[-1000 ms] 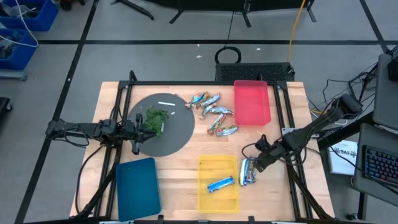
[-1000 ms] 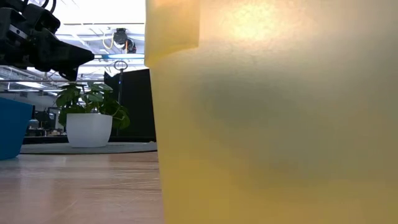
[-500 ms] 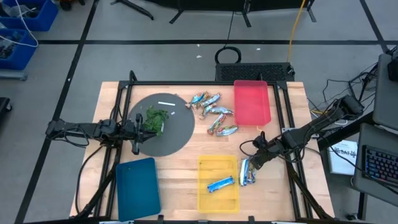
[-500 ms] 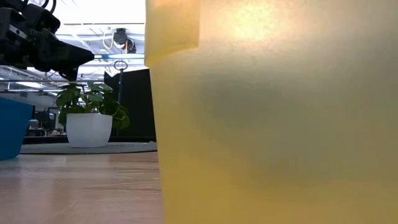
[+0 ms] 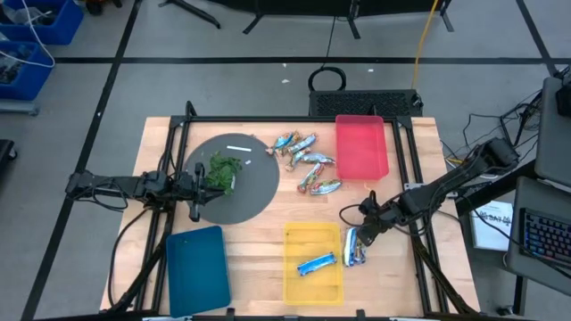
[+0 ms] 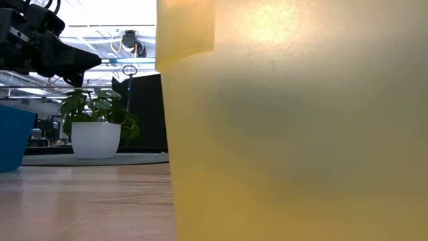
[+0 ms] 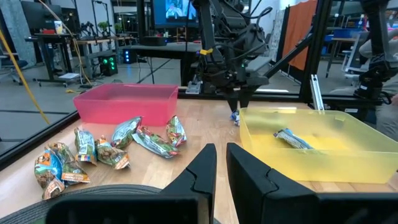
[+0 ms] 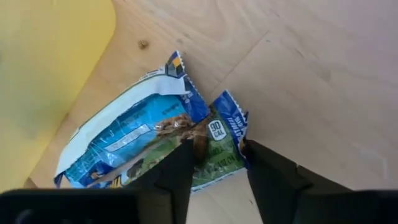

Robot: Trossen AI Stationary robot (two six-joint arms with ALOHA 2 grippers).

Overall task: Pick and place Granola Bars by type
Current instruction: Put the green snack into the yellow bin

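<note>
Two granola bars lie overlapped on the wood just right of the yellow bin [image 5: 308, 239]: a bright blue one [image 8: 124, 143] and a teal-green one [image 8: 221, 146]. My right gripper [image 5: 354, 232] [image 8: 217, 165] points down over them, open, a finger on either side of the teal-green bar's end. Another blue bar [image 5: 316, 263] lies in the yellow bin. Several more bars [image 5: 308, 165] lie in a loose pile left of the red bin [image 5: 361, 147]. My left gripper [image 5: 194, 189] [image 7: 221, 152] waits shut over the dark round mat [image 5: 254, 192]. My right gripper stands from above with its open fingers [image 8: 180, 168] on either side of the teal-green bar's end [image 8: 225, 134], which lies flat on the table, partly under the blue bar. Whether the fingers touch the wrapper, I cannot tell.
A green leafy clump [image 5: 223, 169] and a small white stick [image 5: 239, 148] lie on the dark mat. A blue bin [image 5: 198, 267] sits at the table's near left. The yellow bin's wall [image 6: 294, 134] fills most of the low view. Bare wood lies between the bins.
My right gripper has crept toward the table's left, closing in over the two bars beside the yellow bin. The bars have stayed where they were.
</note>
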